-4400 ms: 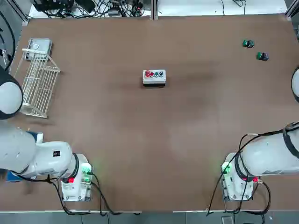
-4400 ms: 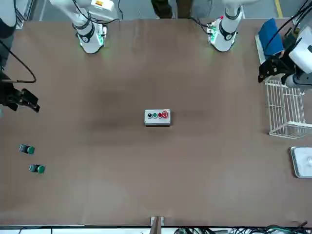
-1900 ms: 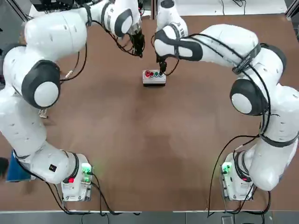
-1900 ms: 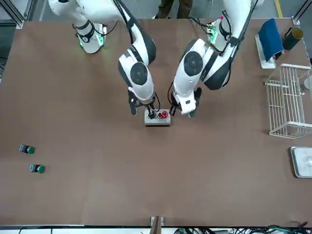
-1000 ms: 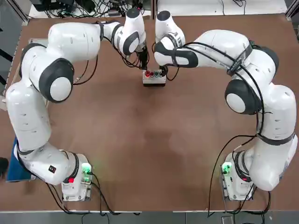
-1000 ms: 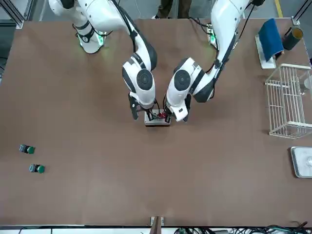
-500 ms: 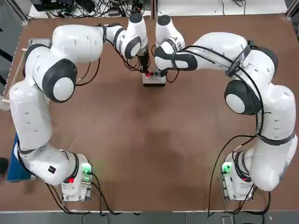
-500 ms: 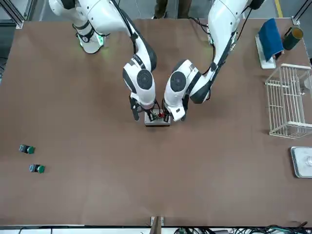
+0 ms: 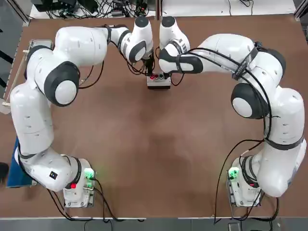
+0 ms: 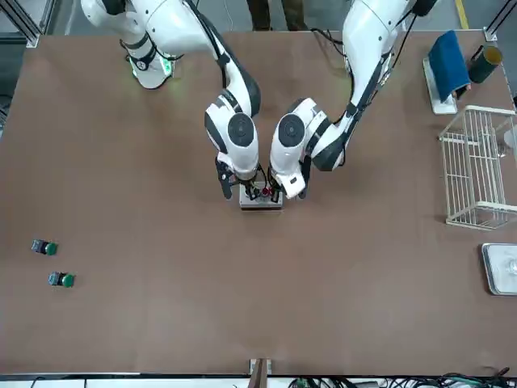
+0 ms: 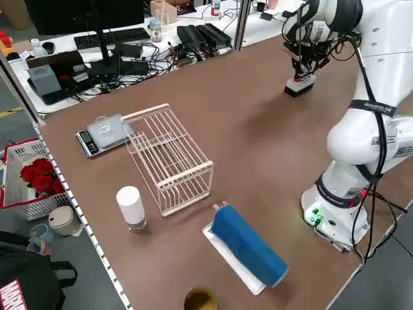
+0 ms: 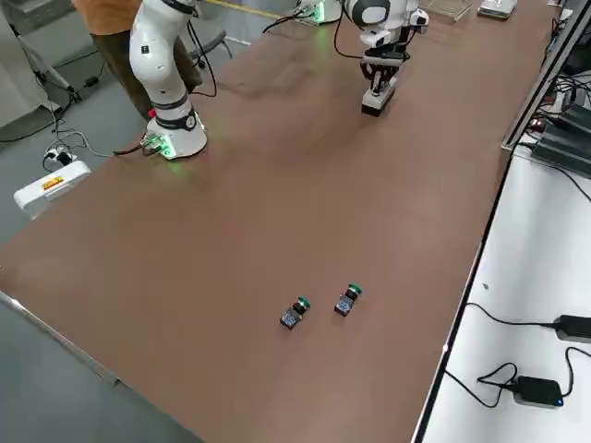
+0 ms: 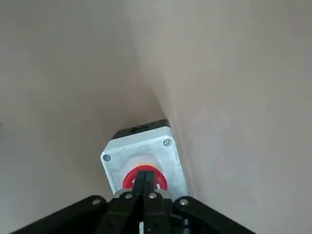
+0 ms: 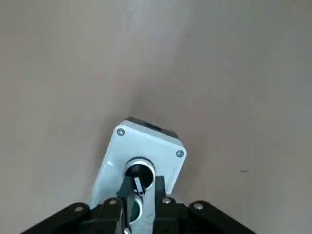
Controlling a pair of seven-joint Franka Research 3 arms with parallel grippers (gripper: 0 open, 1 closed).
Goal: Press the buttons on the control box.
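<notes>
The small white control box (image 9: 159,82) stands at the table's middle far side, also seen from across the table (image 10: 260,200). Both arms reach over it from either end. My left gripper (image 13: 144,175) is shut, its tips resting on the larger red button (image 13: 131,179) at the box's left end. My right gripper (image 14: 139,181) is partly open, its tips on either side of the dark button (image 14: 139,165) at the opposite end; the green button (image 14: 131,208) shows just behind the fingers. The smaller red button shows between the grippers.
Two loose green-topped black knobs (image 10: 44,247) (image 10: 61,280) lie far out on my right side. A wire rack (image 10: 477,166) and a grey metal box (image 10: 502,267) sit on my left side, with a blue object (image 10: 448,63) nearer the left arm's base.
Over the last second both grippers closed in over the box; the left one slid toward the red button and came down onto it, the right one settled on the dark button.
</notes>
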